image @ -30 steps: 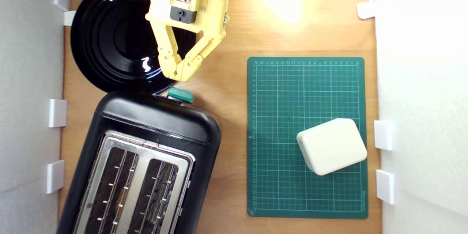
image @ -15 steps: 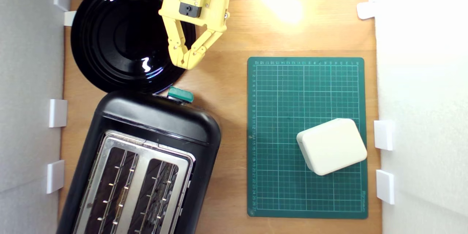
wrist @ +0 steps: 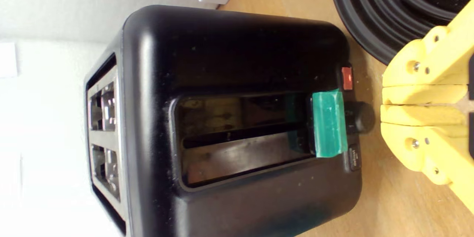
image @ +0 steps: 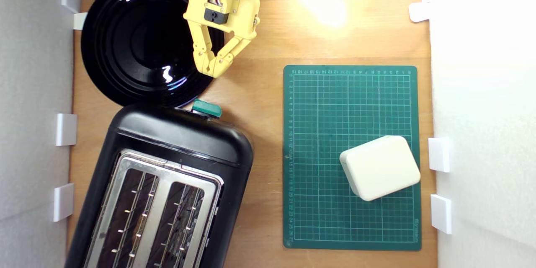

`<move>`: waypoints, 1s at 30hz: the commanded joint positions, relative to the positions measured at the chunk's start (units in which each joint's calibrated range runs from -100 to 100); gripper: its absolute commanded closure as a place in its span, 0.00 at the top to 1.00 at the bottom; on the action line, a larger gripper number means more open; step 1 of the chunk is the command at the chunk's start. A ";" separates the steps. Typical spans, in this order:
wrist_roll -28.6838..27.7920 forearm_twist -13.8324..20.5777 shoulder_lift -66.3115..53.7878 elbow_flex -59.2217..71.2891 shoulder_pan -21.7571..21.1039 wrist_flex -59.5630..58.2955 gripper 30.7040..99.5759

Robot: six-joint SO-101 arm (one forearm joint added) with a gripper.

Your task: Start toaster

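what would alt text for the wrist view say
Close view of a glossy black toaster on a wooden table, its teal lever knob at the base end of its slot. The shut yellow gripper points at it without touching, beside a black plate.

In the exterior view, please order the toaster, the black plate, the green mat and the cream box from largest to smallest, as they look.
1. Toaster, cut off by the frame edge, and green mat: alike, unsure
2. Black plate
3. Cream box

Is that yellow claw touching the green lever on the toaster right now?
Apart. The exterior view shows bare wood between the gripper and the green lever on the toaster; the gripper's tips are shut.
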 commanded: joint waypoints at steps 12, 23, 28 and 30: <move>1.91 -2.41 -1.25 1.12 0.70 10.06 0.01; 2.23 -7.48 -1.42 1.12 3.00 12.63 0.01; 0.08 -7.76 -1.50 1.12 2.21 16.66 0.01; -0.87 -7.86 -1.59 1.12 2.21 17.00 0.01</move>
